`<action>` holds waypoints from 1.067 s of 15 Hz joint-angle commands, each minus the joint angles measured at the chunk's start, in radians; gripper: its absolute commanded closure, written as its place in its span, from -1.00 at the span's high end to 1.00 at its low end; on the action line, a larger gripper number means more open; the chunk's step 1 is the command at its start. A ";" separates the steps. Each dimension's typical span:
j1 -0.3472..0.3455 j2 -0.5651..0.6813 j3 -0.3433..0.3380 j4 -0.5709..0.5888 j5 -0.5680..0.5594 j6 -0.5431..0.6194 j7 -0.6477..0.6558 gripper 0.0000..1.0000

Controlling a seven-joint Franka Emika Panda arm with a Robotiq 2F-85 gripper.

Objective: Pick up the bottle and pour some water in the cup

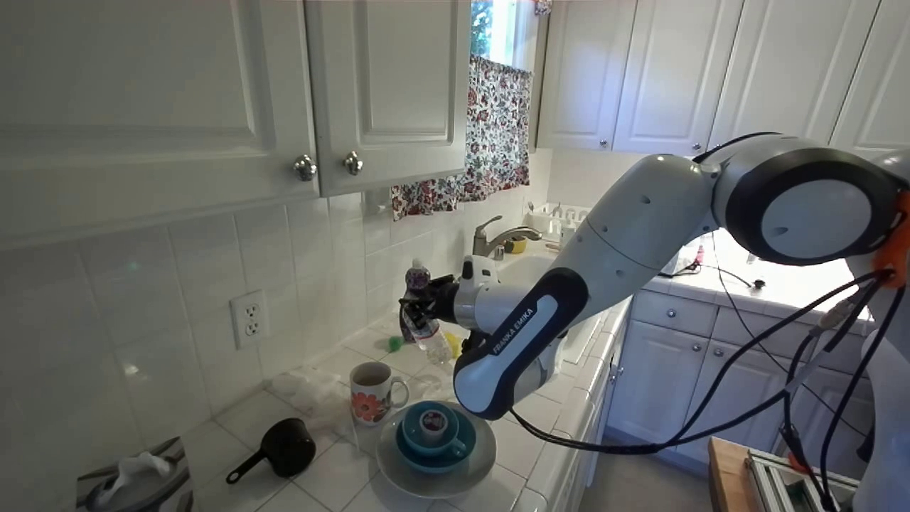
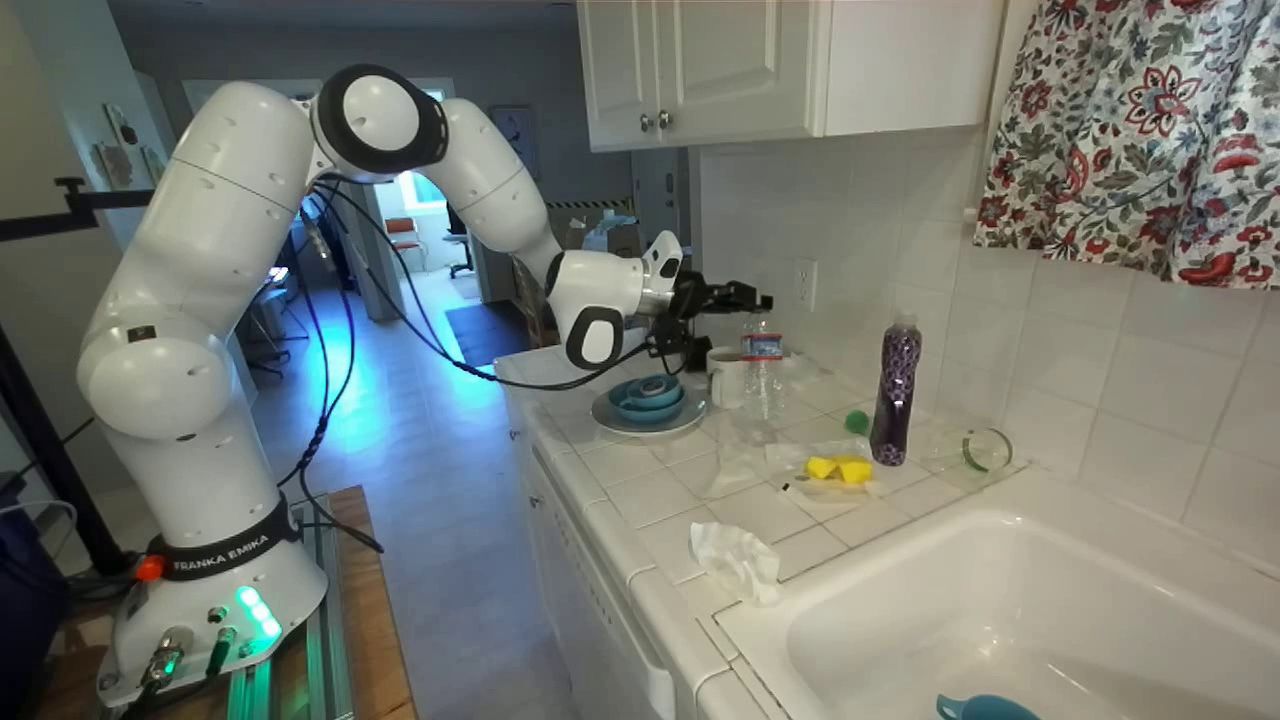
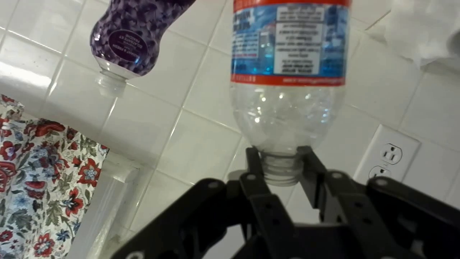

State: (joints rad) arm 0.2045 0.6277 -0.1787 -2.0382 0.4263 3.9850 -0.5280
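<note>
Wrist view: tool (image 3: 279, 158) pinching bottle (image 3: 288, 84) by neck
Grasp: done
Cup (image 1: 370, 391): left of bottle
Pour: apparently pending

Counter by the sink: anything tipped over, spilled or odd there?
Yes: a clear, green-rimmed container appears to lie on its side, beside the upright purple bottle. A crumpled white tissue lies by the sink. No spill is visible.

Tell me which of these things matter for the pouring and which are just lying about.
For the job:
clear labelled bottle, held by its neck
gripper, shut on it
white mug with reddish flower, the likely target

Just lying about:
purple bottle, upright
black handled pot
teal cup, teal bowl, grey plate, stacked
crumpled tissue
yellow item
</note>
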 commanded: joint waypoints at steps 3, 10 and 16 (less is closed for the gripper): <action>0.074 0.004 -0.039 0.015 -0.023 -0.031 -0.118 -0.84; 0.128 -0.011 -0.097 0.008 -0.036 -0.134 -0.351 -0.84; 0.151 -0.001 -0.113 0.042 -0.142 -0.208 -0.493 -0.84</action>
State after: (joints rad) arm 0.3354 0.6299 -0.2719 -2.0187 0.3341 3.8238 -0.9519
